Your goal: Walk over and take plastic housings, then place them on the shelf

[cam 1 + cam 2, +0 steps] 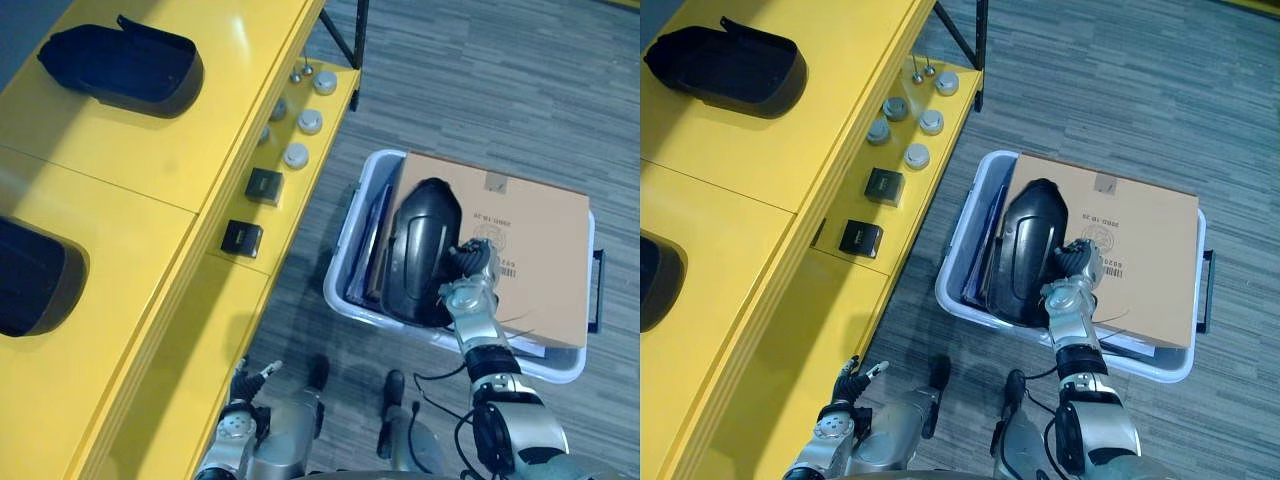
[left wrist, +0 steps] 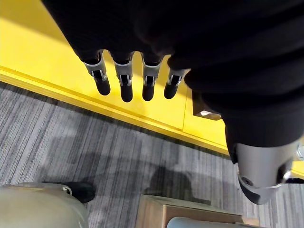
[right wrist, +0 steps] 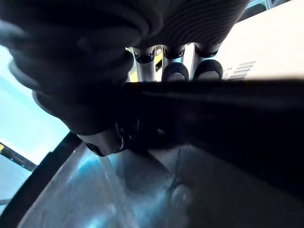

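Gripping the black moulded plastic housing [image 1: 418, 245] by its rim: right hand [image 1: 468, 268] has thumb over the edge, fingers behind it on the box side. The housing stands in the pale grey plastic bin [image 1: 345, 240], against the brown cardboard box [image 1: 535, 250]. Risks are an edge pinch slipping on the lift, or the housing snagging the box or bin wall. Left hand [image 2: 127, 88] hangs relaxed by the yellow shelf [image 1: 150, 170].

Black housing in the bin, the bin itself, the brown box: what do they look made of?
The black housing: likely moulded plastic, semi-gloss; light glints along its curved ridges. The bin: probably plastic, pale, smooth, rounded rim. The box: cardboard, matte brown, with a printed label.
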You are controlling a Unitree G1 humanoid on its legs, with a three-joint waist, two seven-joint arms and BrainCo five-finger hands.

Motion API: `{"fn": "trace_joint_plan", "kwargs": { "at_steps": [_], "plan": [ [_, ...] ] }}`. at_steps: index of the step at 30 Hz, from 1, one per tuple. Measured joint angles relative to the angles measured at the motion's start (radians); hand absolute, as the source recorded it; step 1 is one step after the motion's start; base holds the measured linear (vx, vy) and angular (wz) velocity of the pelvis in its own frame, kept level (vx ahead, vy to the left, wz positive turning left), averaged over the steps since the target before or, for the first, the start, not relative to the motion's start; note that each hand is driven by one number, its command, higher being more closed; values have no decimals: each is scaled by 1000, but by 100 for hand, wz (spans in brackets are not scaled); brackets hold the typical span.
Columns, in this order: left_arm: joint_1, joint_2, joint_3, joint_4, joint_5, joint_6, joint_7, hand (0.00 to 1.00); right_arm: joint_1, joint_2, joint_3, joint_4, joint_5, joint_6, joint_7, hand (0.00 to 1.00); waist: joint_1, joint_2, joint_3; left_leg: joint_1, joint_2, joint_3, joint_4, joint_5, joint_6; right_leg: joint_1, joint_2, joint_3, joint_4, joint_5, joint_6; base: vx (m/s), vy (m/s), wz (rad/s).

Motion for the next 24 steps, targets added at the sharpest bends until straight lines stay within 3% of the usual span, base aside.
{"fn": "trace_joint_plan", "kwargs": {
  "at_steps": [7, 11, 17, 19, 24],
  "plan": [
    [68, 1, -8, -139, 2, 2, -2, 0, 97, 9, -11, -240, -16, -2, -16, 100, -37, -34, -29, 6, 1, 3, -17, 14, 0, 4, -2, 1, -16, 2, 3, -12, -1, 0],
    [131, -6, -75, -407, 2, 3, -1, 0, 189, 19, -21, -402, -44, -14, -41, 100, -37, -35, -87, 24, 2, 3, -27, 14, -1, 25, 0, 2, -30, 2, 3, -11, -7, -2],
    [150, -33, -104, -818, 10, -9, 8, 0, 243, 66, 7, -614, -116, -36, -45, 100, -50, -32, -118, 52, 3, 2, -55, 15, -7, 37, 0, -2, -30, -4, -1, -25, -5, -2],
    [150, -36, -112, -953, 22, -26, 39, 0, 243, 88, 46, -671, -132, -40, -44, 100, -65, -32, -139, 54, 3, 2, -55, 17, -4, 39, 0, -3, -30, -5, -2, 0, 0, 0],
    [75, -42, -169, -1131, 95, -44, 105, 0, 243, 105, 137, -767, -152, -76, -37, 100, -66, -31, -172, 84, 2, 6, -63, 19, -1, 65, -2, -3, -33, -5, -2, 24, 8, -1]
  ]
}}
